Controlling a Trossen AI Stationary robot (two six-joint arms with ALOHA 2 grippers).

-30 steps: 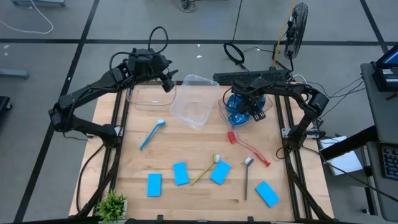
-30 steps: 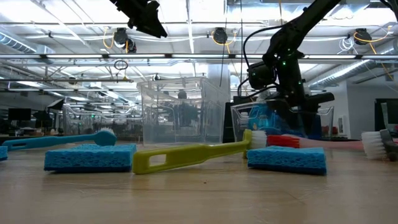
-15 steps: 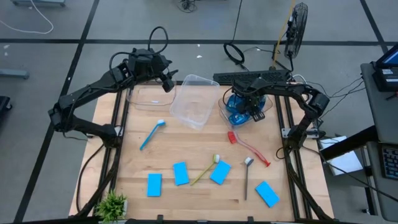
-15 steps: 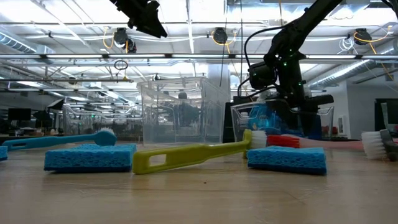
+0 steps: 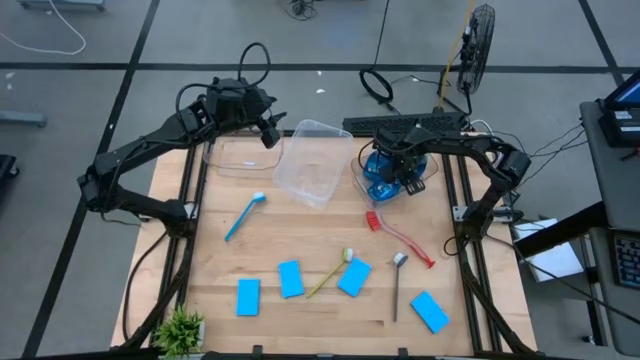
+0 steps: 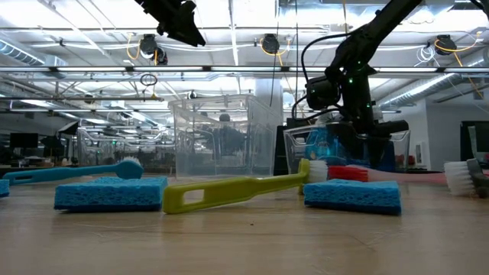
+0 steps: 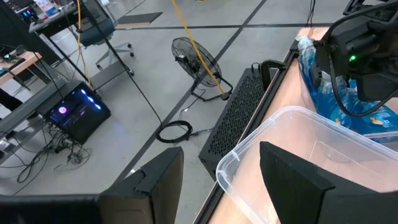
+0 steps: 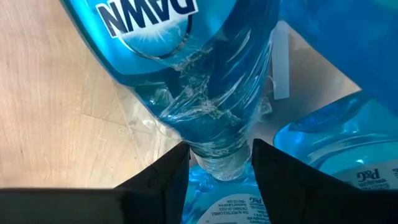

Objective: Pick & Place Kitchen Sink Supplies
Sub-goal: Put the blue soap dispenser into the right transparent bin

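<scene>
A small bottle of blue liquid (image 8: 186, 81), clear plastic wrapped in crinkled film, sits between the right gripper (image 8: 214, 165) fingers. Its narrow neck is pinched by the two dark pads, and its long axis runs straight away from the wrist. Seen from above, this gripper (image 5: 396, 172) is down inside a clear tub (image 5: 360, 178) near the table's far right corner, where other blue bottles (image 5: 380, 185) lie packed together. Judging by this, the coming move turns on whether the neck stays seated between the pads; the right arm is plainly the one placed for it.

Outward from there, a larger empty clear tub (image 5: 310, 160) stands upright at the far middle of the table (image 5: 300, 240), which is pale wood. The left gripper (image 5: 268, 130) hovers above the far left, fingers apart and holding nothing, over another shallow clear tub (image 5: 235, 155).

Nearer the front edge lie four flat bright-blue sponges (image 5: 290, 278), rectangular and porous. Four thin long-handled brushes lie between them or farther back: red brush (image 5: 400, 235), yellow brush (image 5: 330, 272), blue brush (image 5: 245, 214), grey brush (image 5: 397, 285). A small green potted plant (image 5: 180, 328) stands at the front left corner.
</scene>
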